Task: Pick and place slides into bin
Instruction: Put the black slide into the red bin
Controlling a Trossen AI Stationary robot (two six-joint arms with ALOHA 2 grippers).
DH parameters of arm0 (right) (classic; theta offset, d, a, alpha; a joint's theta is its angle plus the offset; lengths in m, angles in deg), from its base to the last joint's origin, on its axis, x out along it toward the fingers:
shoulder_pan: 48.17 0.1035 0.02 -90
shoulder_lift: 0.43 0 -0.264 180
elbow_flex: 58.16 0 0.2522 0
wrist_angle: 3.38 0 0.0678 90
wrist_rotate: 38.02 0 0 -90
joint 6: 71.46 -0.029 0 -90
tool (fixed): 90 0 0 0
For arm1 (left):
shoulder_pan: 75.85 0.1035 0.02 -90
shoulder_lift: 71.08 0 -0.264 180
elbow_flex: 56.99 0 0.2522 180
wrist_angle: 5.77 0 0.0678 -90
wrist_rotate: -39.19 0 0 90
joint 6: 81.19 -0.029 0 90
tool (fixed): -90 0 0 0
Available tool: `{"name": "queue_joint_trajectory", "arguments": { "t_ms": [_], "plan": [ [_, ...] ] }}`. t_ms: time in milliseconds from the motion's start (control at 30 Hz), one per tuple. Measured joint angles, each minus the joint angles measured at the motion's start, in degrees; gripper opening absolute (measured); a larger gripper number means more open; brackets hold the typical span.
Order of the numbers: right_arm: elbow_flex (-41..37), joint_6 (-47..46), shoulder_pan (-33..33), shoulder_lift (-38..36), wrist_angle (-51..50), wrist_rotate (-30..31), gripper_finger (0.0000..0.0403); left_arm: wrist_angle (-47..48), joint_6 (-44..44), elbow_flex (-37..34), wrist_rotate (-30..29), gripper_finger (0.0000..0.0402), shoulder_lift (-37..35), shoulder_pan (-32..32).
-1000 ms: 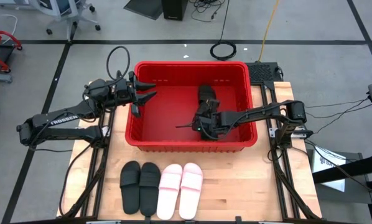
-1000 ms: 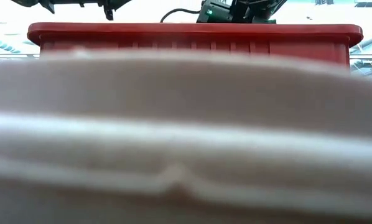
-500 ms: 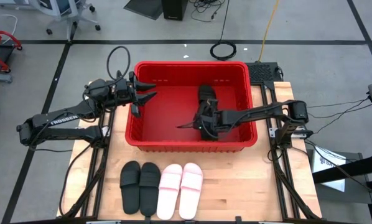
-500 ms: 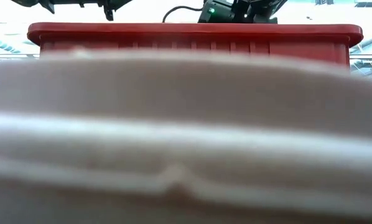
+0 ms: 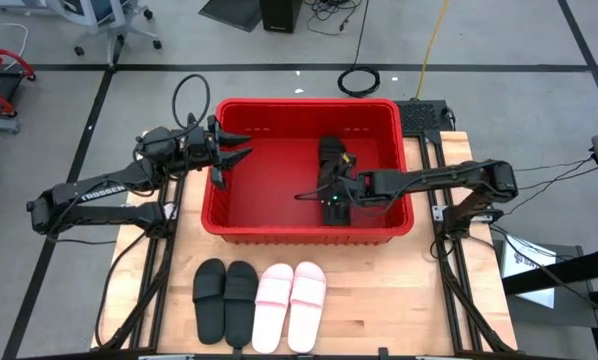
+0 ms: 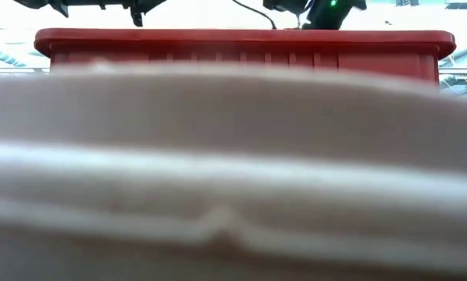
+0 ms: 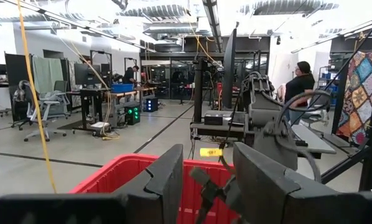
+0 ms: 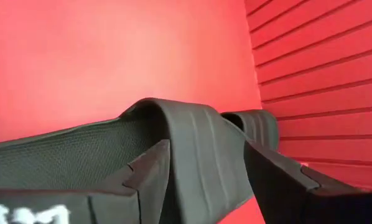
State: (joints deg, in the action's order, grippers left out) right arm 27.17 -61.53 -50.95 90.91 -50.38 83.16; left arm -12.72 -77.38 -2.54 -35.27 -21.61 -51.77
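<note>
Right gripper [image 5: 331, 195] sat in the bin [image 5: 239, 225], fingers spread astride a black slide's strap [image 8: 198, 149], released. Table pairs [image 5: 260, 300] lay toward me; left gripper [image 5: 231, 152] part-open, empty.

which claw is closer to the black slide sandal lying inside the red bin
Right. The right claw is directly over the matte black slide sandal inside the red plastic bin; the left claw hovers at its opposite wall.

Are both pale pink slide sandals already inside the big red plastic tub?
No, the two pale pink slide sandals lie on the wooden table, outside the red plastic tub.
</note>
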Motion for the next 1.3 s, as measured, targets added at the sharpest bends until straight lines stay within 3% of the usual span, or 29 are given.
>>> {"name": "queue_joint_trajectory", "arguments": {
  "t_ms": [300, 600, 800, 1300],
  "plan": [
    [-0.2, 0.4, 0.0, -1.7, -3.8, -0.5, 0.0194, 0.0, 0.7, 0.0, 0.0, 0.0147, 0.0, -0.1],
    [-9.4, 3.3, -2.2, -1.6, 5.7, -13.4, 0.0193, -0.1, 0.4, 0.0, 0.0, 0.0147, 0.0, -0.1],
    [-13.7, 4.3, -5.4, -1.6, 8.7, -14.0, 0.0188, -0.1, 0.0, 0.0, 0.0, 0.0147, 0.0, 0.0],
    [-14.0, 6.0, -5.7, -3.5, 11.8, -13.6, 0.0180, -0.1, -0.1, 0.0, -0.4, 0.0147, 0.0, 0.0]
  ]
}}
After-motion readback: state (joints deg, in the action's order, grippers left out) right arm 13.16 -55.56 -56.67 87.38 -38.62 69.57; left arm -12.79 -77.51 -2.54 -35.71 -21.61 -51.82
